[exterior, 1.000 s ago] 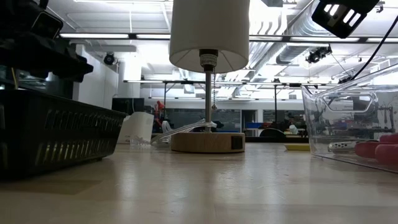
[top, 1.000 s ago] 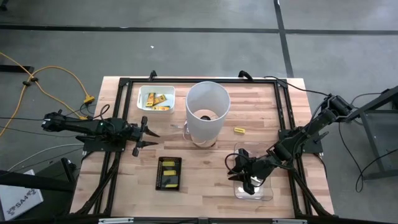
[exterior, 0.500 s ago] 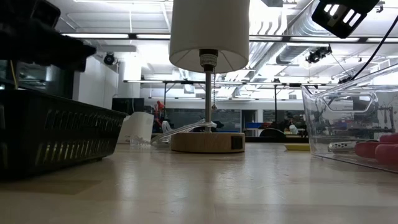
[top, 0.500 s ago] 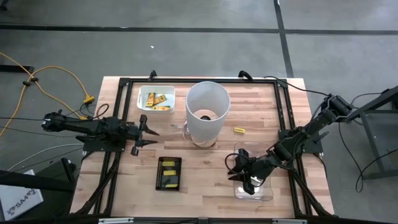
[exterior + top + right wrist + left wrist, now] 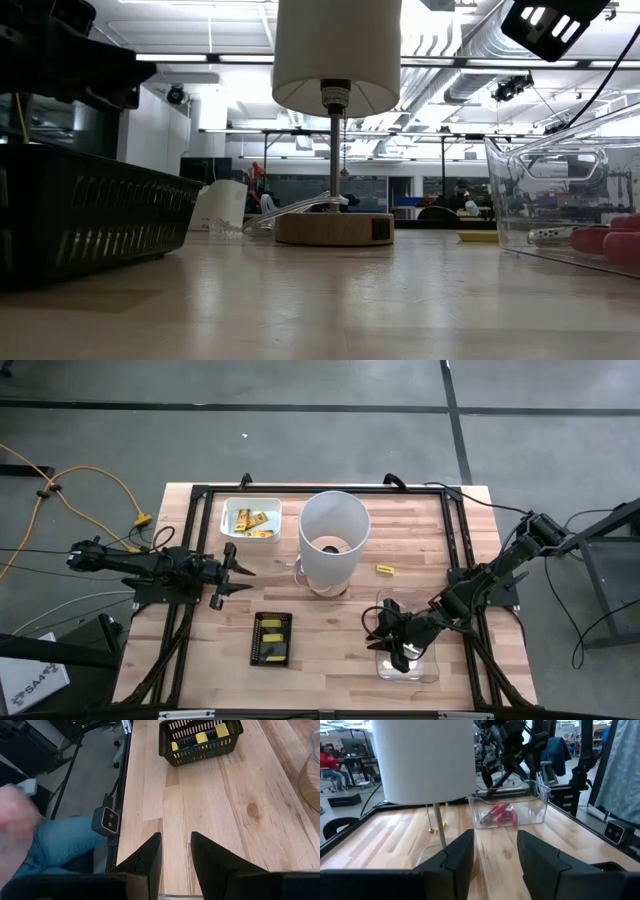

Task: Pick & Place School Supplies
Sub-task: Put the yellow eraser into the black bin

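The left hand has risen slightly since a second ago. The left hand [image 5: 232, 574] is hovering, fingers partly open, left of the white lamp [image 5: 333, 540]. The right hand [image 5: 392, 635], narrowly parted and empty, is hanging over the clear bin [image 5: 428, 670] holding pink-handled tools [image 5: 501, 813]. A loose yellow piece [image 5: 385, 569], long axis left-right, is lying right of the lamp on the desk [image 5: 330, 640].

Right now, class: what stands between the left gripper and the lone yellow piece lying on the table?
In the high view, the white lamp stands between the left gripper and the yellow piece.

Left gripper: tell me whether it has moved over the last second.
Yes, slightly. In the low view the left gripper has risen a little. Its fingers stand open and empty.
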